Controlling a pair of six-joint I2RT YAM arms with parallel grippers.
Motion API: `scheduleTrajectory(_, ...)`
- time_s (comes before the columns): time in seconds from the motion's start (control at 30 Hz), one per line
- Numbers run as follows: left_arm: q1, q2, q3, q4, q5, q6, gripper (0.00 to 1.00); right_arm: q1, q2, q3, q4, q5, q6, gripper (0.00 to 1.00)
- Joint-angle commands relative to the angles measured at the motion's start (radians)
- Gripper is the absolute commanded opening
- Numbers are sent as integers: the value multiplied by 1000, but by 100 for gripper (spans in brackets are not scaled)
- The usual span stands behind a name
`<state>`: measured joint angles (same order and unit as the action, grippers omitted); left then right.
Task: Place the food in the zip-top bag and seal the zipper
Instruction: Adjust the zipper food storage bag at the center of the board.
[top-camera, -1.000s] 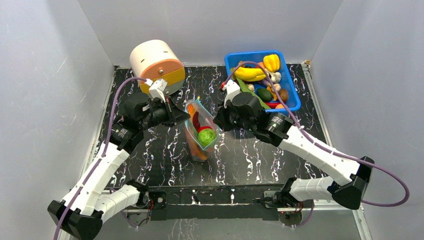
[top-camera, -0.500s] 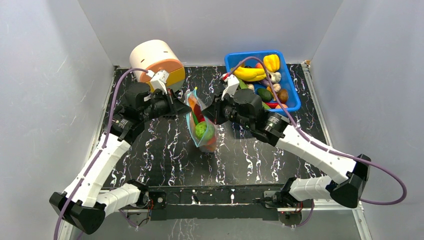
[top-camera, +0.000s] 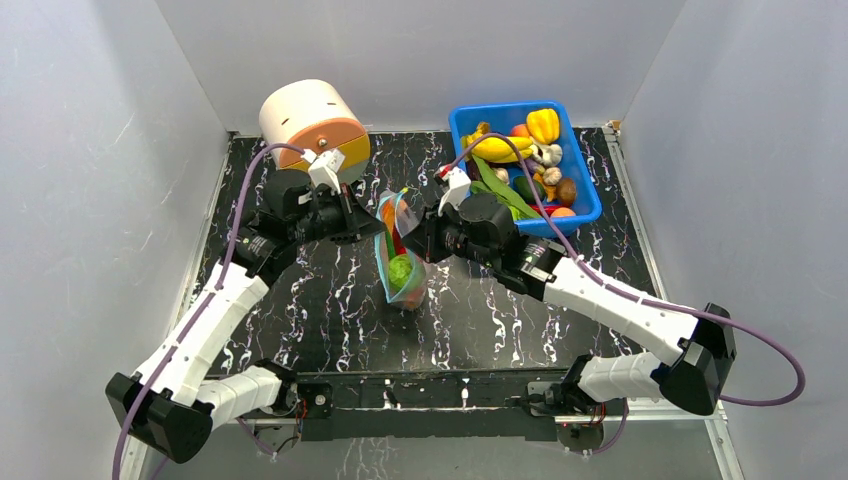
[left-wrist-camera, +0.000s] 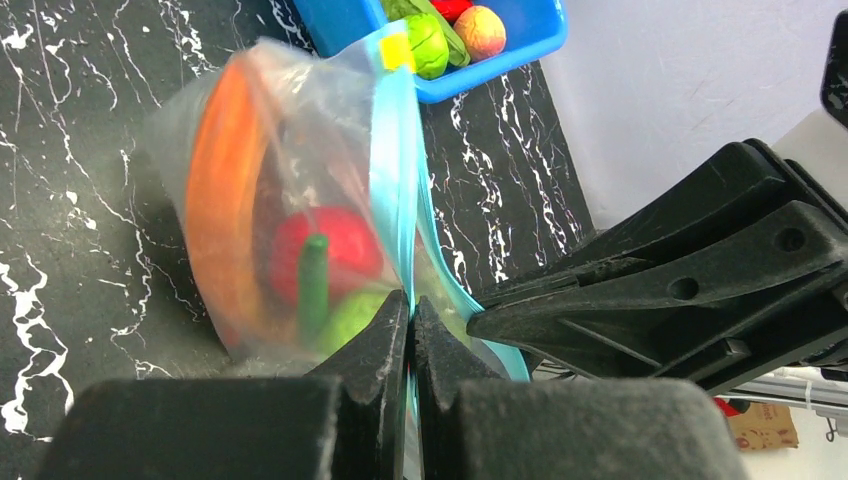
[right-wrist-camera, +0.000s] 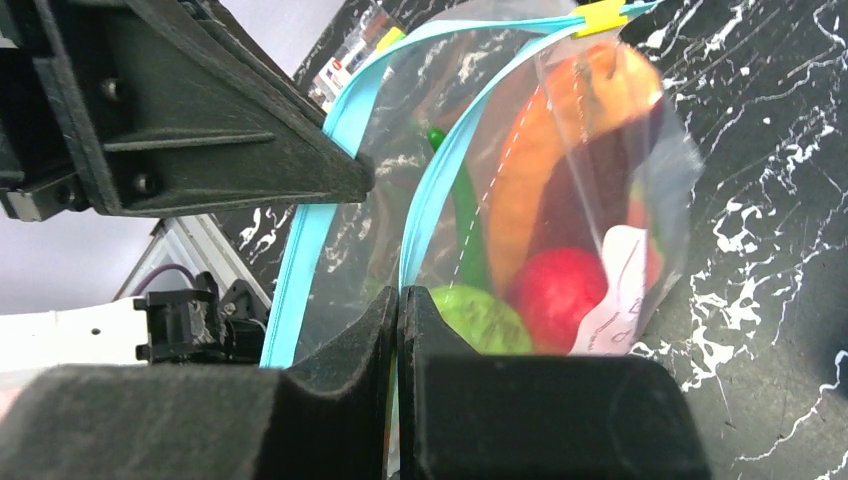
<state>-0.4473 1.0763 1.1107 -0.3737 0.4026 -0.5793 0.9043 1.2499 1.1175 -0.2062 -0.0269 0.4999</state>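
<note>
Both grippers have closed in on each other since the earlier frame, and the bag (top-camera: 402, 262) between them has drawn narrower and shifted slightly toward the far edge of the worktop (top-camera: 300, 300). Likely the lips are being brought together for sealing, not held wide for loading.

- Bag: mid-worktop, upright, mouth up. Can't tell whether its bottom rests on the worktop or hangs just off it.
- Food (right-wrist-camera: 555, 295) inside: an orange piece, a red one, green ones. More sits in the blue bin (top-camera: 585, 205) at the far right corner.
- Left gripper (left-wrist-camera: 410, 300): jaws clenched on one lip of the zipper (left-wrist-camera: 395, 170), no gap showing.
- Right gripper (right-wrist-camera: 398, 295): jaws clenched on the other lip, likewise pinched flat.
- Right wrist view: the two teal strips are apart at the gripped end and converge toward the yellow tab (right-wrist-camera: 603, 17). Not sealed.

Judgement: filling looks mostly done and sealing is the step in hand. Next move needs the lips aligned and pressed together along their length. Risk: thin film slips out of a pinch, or the strips mate skewed.
</note>
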Motion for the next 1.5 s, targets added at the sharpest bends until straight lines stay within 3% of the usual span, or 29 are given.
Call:
scheduleTrajectory(0.0, -2, -18, -25, 45, 79, -14, 0, 5, -21, -16, 103, 10, 6, 0)
scheduleTrajectory(0.23, -2, -22, -50, 126, 181, -42, 0, 5, -9, -21, 106, 0, -21, 0)
scheduleTrajectory(0.73, -2, -53, -90, 145, 177, -58, 0, 5, -20, -2, 34, 73, -116, 0)
scheduleTrajectory(1.0, -2, -67, -86, 94, 123, -2, 0, 4, -19, 81, -82, 214, -240, 31)
scheduleTrajectory(1.17, -2, -71, -81, 95, 108, 13, 0, 2, -16, 135, -125, 237, -278, 41)
scheduleTrajectory(1.37, -2, -74, -82, 144, 154, 33, 0, 2, -6, 178, -135, 277, -191, 51)
scheduleTrajectory(1.47, -2, -73, -77, 142, 184, 80, 0, 2, -10, 198, -126, 286, -307, 55)
